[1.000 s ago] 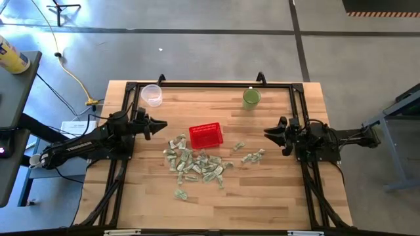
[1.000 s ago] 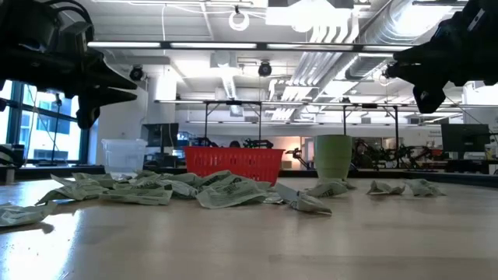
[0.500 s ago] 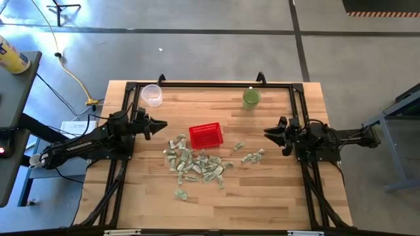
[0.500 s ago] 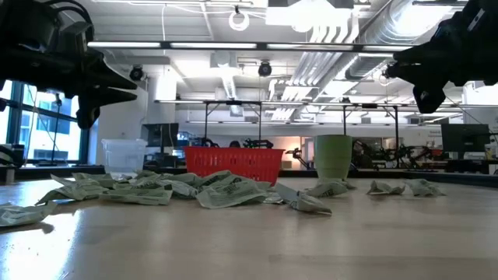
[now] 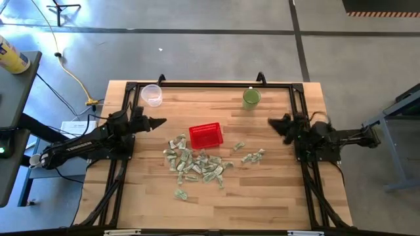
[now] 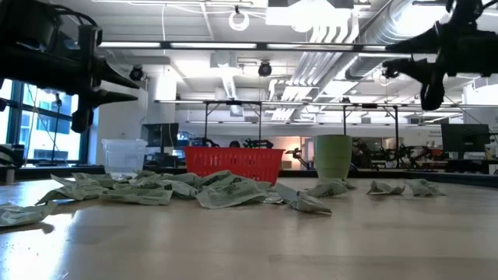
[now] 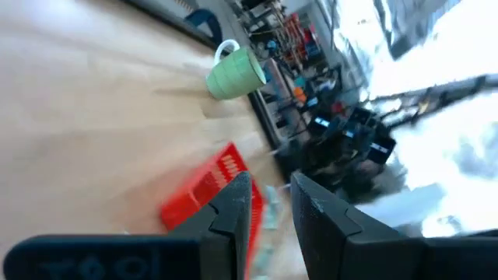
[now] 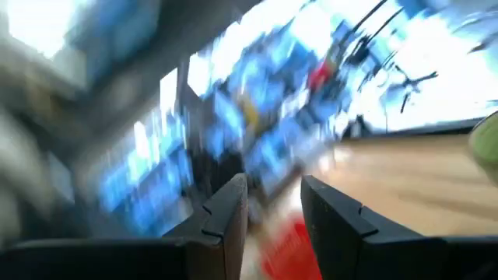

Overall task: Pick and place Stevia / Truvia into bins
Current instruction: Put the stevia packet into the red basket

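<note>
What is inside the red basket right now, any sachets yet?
From above, the red basket shows only its own red floor, no sachets; they lie scattered on the table beside it. In the low view the mesh wall hides its floor.

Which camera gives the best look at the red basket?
The high view: the basket shows whole from above, its inside visible. The low view shows only its near side wall behind sachets; both wrist views show a blurred red patch.

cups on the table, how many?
2. The clear plastic cup stands near the table's far left corner, close to the left gripper. The green cup stands toward the far right, behind the red basket. None looks hidden.
</note>
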### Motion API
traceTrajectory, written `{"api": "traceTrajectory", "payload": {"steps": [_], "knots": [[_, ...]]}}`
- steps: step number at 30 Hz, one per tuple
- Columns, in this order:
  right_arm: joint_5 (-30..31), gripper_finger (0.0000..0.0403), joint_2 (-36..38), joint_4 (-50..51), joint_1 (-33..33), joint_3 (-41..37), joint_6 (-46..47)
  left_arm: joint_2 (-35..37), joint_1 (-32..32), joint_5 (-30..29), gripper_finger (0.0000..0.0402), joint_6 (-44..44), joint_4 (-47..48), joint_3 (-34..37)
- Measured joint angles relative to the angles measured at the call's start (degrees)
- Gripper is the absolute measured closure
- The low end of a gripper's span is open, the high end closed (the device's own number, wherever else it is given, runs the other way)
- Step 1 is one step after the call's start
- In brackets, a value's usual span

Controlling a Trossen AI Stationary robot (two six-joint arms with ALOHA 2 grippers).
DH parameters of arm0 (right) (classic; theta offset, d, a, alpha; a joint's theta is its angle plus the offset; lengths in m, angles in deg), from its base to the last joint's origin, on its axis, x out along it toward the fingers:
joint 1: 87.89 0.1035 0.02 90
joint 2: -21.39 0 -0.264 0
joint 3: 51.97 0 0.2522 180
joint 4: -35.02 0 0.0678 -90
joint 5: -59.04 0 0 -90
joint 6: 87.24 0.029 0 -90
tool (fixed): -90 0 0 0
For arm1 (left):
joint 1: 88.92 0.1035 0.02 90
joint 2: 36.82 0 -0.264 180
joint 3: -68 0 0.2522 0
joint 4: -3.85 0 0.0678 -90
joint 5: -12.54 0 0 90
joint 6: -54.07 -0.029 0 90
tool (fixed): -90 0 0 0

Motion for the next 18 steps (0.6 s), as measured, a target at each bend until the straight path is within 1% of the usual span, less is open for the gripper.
{"api": "traceTrajectory", "payload": {"steps": [3,5,7,9,11,12,13,15,16,18], "knots": [[11.7,0.0289,0.0,-7.3,0.0,0.1,3.8,0.0,0.0,-0.2,0.0275,1.9,0.2,0.0],[17.2,0.0289,0.0,-11.9,0.0,0.1,4.1,0.0,0.0,-0.3,0.0275,1.7,0.5,0.0],[20.0,0.0289,0.0,-16.4,0.0,0.1,4.2,0.0,0.0,-0.4,0.0275,1.7,0.6,0.0],[19.3,0.0289,0.0,-21.2,0.0,0.1,3.6,0.0,0.0,-0.5,0.0275,1.6,0.6,0.0],[22.2,0.0289,-0.4,-25.4,-0.1,0.2,1.8,0.0,0.0,-1.9,0.0275,1.6,0.6,0.0],[22.7,0.0289,-0.6,-26.6,-0.2,0.2,1.7,0.0,0.0,-2.8,0.0275,1.6,0.6,0.0],[20.9,0.0289,-0.8,-27.0,-0.2,0.2,1.6,0.0,0.0,-3.5,0.0275,1.6,0.6,0.0],[13.4,0.0289,-1.7,-25.0,-0.4,0.5,2.0,0.0,0.0,-5.5,0.0275,1.6,0.6,0.0],[9.5,0.0289,-2.5,-22.2,-0.3,1.1,3.8,0.0,0.0,-5.9,0.0275,1.6,0.6,0.0],[3.9,0.0289,-5.8,-12.0,0.1,4.1,10.1,0.0,0.0,-5.9,0.0275,1.7,0.6,0.0]]}}
